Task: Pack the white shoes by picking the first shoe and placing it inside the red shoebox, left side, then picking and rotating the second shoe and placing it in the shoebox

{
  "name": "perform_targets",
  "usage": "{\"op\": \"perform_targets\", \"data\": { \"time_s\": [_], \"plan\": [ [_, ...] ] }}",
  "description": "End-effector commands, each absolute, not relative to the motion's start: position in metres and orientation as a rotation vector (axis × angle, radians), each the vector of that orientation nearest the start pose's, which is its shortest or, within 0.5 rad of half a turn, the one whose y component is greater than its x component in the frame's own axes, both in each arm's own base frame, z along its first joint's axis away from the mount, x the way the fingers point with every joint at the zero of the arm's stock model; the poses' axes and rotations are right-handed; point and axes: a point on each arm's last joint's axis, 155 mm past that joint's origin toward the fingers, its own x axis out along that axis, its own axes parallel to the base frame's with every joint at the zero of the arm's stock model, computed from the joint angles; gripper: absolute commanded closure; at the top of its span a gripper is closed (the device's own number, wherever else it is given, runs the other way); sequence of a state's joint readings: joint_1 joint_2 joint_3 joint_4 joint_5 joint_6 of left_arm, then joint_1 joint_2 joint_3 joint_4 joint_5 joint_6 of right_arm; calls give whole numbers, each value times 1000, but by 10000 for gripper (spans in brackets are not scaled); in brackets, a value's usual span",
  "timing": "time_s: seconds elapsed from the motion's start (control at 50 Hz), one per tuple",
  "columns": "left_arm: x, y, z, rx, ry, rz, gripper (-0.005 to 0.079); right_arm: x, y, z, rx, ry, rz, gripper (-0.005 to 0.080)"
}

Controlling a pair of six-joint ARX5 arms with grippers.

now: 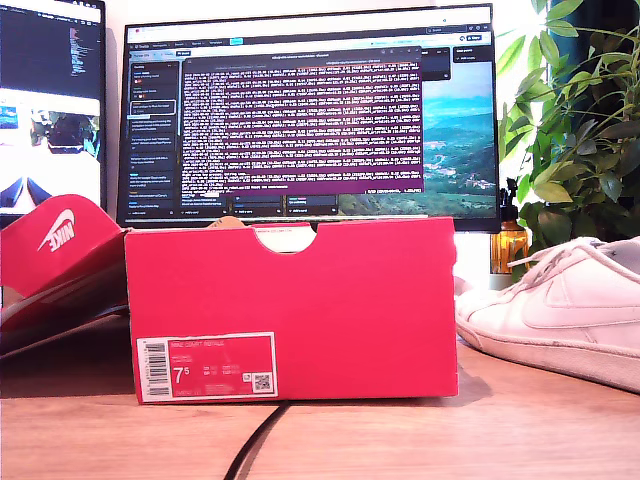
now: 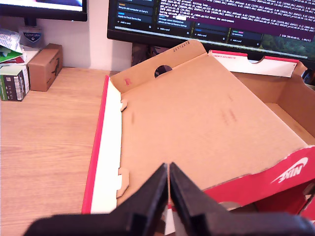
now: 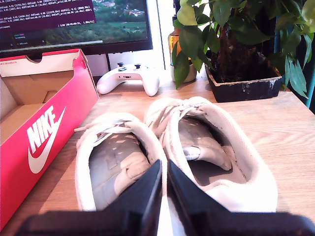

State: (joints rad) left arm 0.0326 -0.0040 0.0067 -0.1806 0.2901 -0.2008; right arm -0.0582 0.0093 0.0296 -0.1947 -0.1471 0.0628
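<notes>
White leather, a little scuffed at the soles: the white shoes [image 3: 172, 147] stand side by side on the wooden table [image 1: 450, 440], toes toward the potted plant [image 3: 241, 49], both outside the box. In the exterior view only one shoe shows, at that view's right, just beside the red shoebox [image 1: 290, 310] but not touching it as far as I can see.

The red shoebox stands open in the middle of the exterior view, with its barcode label [image 1: 207, 367] facing the camera and a half-round notch in the top edge. Its lid [image 2: 206, 128] is folded back toward the exterior view's left, brown inside, with the white logo on its red rim. The box looks empty in the part that the second wrist view shows.

My first gripper [image 2: 168, 196] hangs over the lid, its jaws pressed together with nothing between them. My second gripper [image 3: 162, 196] hangs over the heels of the two shoes, jaws also together and holding nothing.

Behind the box is a monitor [image 1: 310, 110] with text; a white game controller [image 3: 129, 78] lies near the plant, and a black cable [image 1: 255, 445] runs under the box.
</notes>
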Motion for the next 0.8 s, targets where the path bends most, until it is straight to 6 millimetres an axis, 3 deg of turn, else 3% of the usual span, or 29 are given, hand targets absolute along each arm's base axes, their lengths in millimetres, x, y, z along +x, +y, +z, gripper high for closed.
{"op": "perform_targets", "data": {
  "time_s": [0.0,0.3,0.44,0.54,0.64,0.78],
  "plan": [
    [242,-43,105,-234,239,-226,760,248,12,123,87,179,81,765],
    [242,-43,105,-235,236,-226,760,248,12,125,109,176,80,765],
    [243,-49,117,-280,198,-258,760,251,14,151,148,72,94,765],
    [242,-60,147,-338,108,-335,760,249,22,190,229,-71,154,765],
    [236,-70,190,-367,-33,-422,760,241,33,230,295,-216,240,765],
    [220,-76,245,-451,-202,-509,760,223,48,270,420,-340,375,764]
  ]
}}
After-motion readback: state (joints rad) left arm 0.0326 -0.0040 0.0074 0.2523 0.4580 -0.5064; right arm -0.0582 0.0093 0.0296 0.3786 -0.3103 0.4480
